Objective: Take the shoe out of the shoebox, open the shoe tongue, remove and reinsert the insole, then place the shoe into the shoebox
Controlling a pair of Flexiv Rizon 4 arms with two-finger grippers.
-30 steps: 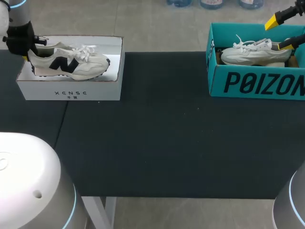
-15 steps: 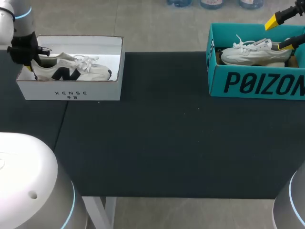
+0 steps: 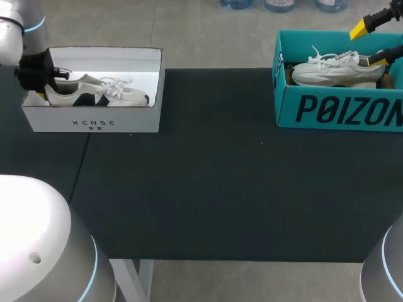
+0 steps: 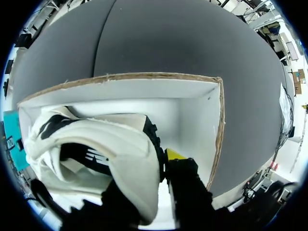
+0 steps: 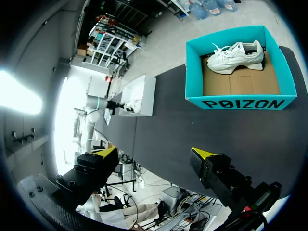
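A white shoe [image 3: 94,91] with a black side mark lies low inside the white shoebox [image 3: 94,121] at the table's far left. My left gripper [image 3: 38,75] is at the shoe's heel, shut on the heel collar. In the left wrist view the shoe [image 4: 110,144] fills the space ahead of the left gripper [image 4: 160,166], with one finger inside the heel opening and the yellow-tipped one outside, against the back of the heel. My right gripper [image 3: 371,44] hangs open above the far right corner; the right wrist view shows the right gripper [image 5: 155,153] with nothing between its fingers.
A teal shoebox [image 3: 340,110] stands at the far right with a second white shoe [image 3: 337,68] in it; the right wrist view shows the teal shoebox [image 5: 240,102] from above. Dark mat covers the table between the two boxes.
My left gripper has come down with the shoe, which has sunk from above the white box's rim to low inside it. The right arm has not moved.
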